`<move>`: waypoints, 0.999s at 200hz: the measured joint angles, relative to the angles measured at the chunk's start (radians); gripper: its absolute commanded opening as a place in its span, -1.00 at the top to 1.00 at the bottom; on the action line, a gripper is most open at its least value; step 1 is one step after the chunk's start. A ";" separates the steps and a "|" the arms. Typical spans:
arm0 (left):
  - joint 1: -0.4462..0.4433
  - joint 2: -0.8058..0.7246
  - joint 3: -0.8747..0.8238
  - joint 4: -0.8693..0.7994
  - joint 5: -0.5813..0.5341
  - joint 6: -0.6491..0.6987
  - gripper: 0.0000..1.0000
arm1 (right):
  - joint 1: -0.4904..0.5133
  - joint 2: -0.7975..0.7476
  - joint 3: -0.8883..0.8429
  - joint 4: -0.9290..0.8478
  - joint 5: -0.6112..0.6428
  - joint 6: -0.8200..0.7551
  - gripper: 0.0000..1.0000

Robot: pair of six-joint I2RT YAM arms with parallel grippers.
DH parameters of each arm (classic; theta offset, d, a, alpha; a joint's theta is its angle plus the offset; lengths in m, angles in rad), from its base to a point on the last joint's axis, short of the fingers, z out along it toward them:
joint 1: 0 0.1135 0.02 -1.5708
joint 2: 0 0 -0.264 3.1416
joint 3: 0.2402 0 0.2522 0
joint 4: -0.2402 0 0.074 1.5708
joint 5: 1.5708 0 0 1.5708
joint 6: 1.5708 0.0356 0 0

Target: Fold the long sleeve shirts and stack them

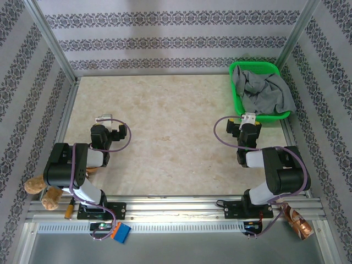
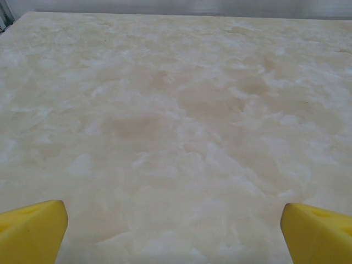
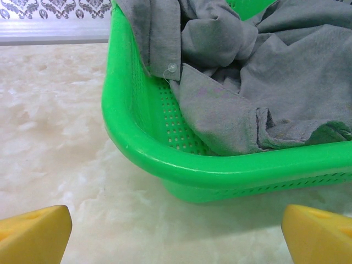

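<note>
A crumpled grey long sleeve shirt (image 1: 263, 92) fills the green basket (image 1: 235, 71) at the table's back right and spills over its right rim. In the right wrist view the shirt (image 3: 247, 82) lies inside the basket's near wall (image 3: 181, 165), with a button showing on its placket. My right gripper (image 1: 248, 118) sits just in front of the basket, open (image 3: 176, 234), its yellow fingertips (image 3: 33, 234) wide apart over bare table. My left gripper (image 1: 108, 122) hovers low over the left half of the table, open (image 2: 176, 231) with nothing between its yellow fingertips (image 2: 33, 231).
A brown plush toy (image 1: 43, 192) lies off the table's near left corner beside the left arm. A blue object (image 1: 122, 233) and a copper-coloured object (image 1: 300, 224) rest by the front rail. Metal frame posts and patterned walls enclose the marbled tabletop (image 1: 170, 126).
</note>
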 measured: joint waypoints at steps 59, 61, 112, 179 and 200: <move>-0.003 -0.388 0.109 -0.390 0.025 -0.060 -0.99 | 0.199 -0.333 0.022 -0.267 0.079 -0.057 -0.96; -0.004 -0.401 0.113 -0.401 0.026 -0.066 -0.99 | 0.210 -0.354 0.026 -0.288 0.082 -0.057 -0.95; -0.019 -0.688 0.212 -0.844 0.080 -0.270 -0.99 | 0.338 -0.665 0.185 -0.815 0.106 0.067 -0.96; -0.301 -0.465 0.700 -1.256 0.166 -0.338 -0.99 | 0.054 -0.393 0.735 -1.366 -0.114 0.311 -0.96; -0.435 -0.329 0.862 -1.314 0.164 -0.333 -0.99 | -0.056 -0.211 0.932 -1.468 -0.162 0.316 -0.95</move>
